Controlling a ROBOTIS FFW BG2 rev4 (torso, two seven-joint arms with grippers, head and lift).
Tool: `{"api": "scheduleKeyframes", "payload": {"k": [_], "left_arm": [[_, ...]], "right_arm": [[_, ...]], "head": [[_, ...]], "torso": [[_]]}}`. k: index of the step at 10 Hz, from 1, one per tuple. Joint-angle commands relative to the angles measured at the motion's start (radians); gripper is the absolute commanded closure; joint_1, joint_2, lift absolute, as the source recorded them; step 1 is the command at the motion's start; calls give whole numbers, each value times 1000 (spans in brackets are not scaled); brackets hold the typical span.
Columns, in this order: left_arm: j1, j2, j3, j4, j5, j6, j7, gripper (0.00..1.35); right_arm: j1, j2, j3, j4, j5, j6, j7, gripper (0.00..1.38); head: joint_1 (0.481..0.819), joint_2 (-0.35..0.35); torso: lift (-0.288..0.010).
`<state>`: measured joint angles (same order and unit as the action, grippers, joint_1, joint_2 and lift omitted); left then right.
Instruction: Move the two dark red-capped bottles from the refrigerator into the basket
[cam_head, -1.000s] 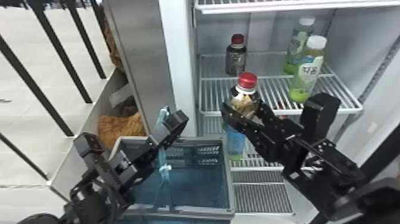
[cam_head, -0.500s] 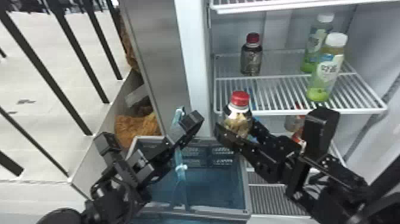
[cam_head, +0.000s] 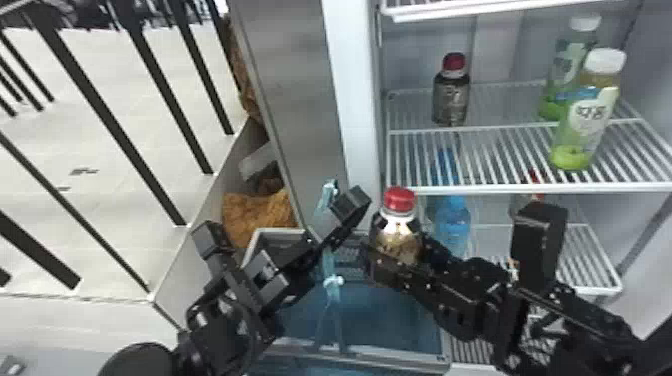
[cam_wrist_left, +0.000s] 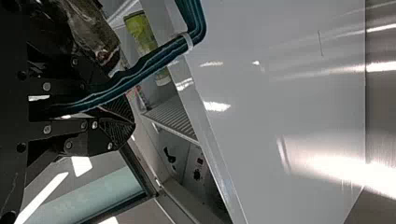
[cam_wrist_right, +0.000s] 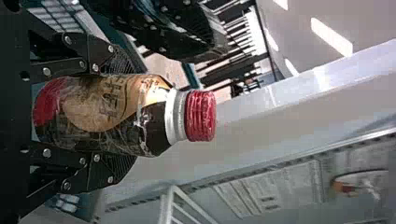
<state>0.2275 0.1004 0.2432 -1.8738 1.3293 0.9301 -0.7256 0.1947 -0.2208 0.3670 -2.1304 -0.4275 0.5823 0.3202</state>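
Head view shows the left hand (cam_head: 347, 210) pinched narrow on the blue strap (cam_wrist_left: 142, 67) of the basket (cam_head: 400, 354), whose open top seems to lie below the red-capped bottle (cam_head: 398, 242), held roughly upright, cap up, in the right hand (cam_wrist_right: 126, 119). Its next move looks mainly downward, perhaps slightly leftward; farther right, the second bottle (cam_head: 451, 100) stands on the shelf (cam_head: 530, 189), nearer the right hand.

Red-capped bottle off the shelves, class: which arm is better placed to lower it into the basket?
Right, I'd judge: the right gripper holds the bottle upright near the basket, while the left gripper is occupied, shut on the blue strap.
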Motion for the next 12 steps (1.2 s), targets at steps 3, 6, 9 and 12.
{"api": "scheduleKeyframes", "payload": {"k": [3, 6, 9, 12], "left_arm": [[-2, -1, -2, 0, 1, -2, 0, 1200], [1, -2, 0, 0, 1, -2, 0, 1200], [1, -2, 0, 0, 3, -2, 0, 1200], [3, -2, 0, 0, 3, -2, 0, 1200]], "right_arm": [[-6, -2, 22, 26, -41, 34, 13, 654], [-3, -2, 16, 21, -43, 34, 13, 119], [29, 3, -28, -23, 5, -1, 13, 102], [75, 11, -100, -90, 69, -57, -21, 99]], "head": [[695, 238], [695, 244], [695, 239], [695, 181]], "torso": [[-34], [-34], [-34], [-34]]}}
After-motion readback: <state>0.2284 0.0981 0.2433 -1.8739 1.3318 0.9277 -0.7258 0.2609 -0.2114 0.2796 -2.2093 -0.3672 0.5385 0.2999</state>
